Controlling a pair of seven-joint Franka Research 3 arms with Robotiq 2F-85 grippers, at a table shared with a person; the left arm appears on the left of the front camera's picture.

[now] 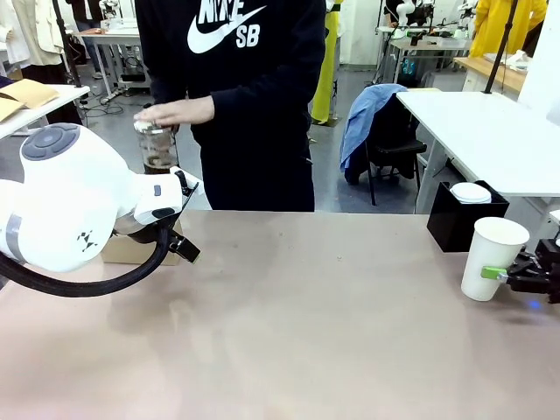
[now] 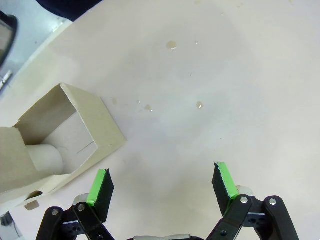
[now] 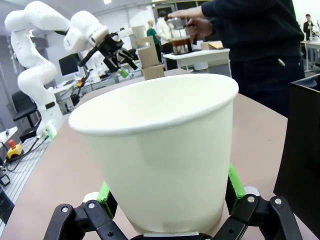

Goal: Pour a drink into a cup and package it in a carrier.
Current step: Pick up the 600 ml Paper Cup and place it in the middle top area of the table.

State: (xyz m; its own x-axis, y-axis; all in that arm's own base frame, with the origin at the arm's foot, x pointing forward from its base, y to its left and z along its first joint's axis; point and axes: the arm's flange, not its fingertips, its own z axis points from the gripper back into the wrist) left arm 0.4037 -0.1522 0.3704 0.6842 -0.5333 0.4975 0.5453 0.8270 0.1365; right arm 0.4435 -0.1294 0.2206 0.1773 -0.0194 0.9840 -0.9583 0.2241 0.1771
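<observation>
Beige table (image 1: 306, 350), a few droplets on it. Near right edge: right gripper (image 3: 171, 190) at full width, straddling the white cup (image 3: 155, 150) low down; we judge no squeeze yet. Cup upright, mouth up. Left gripper (image 2: 162, 175) spread wide, empty, just beside the carrier (image 2: 97, 132). Far left: the drink (image 1: 159, 150) stands upright under the person's hand (image 1: 179, 111), well apart from the cup. We note the left arm is nearer.
</observation>
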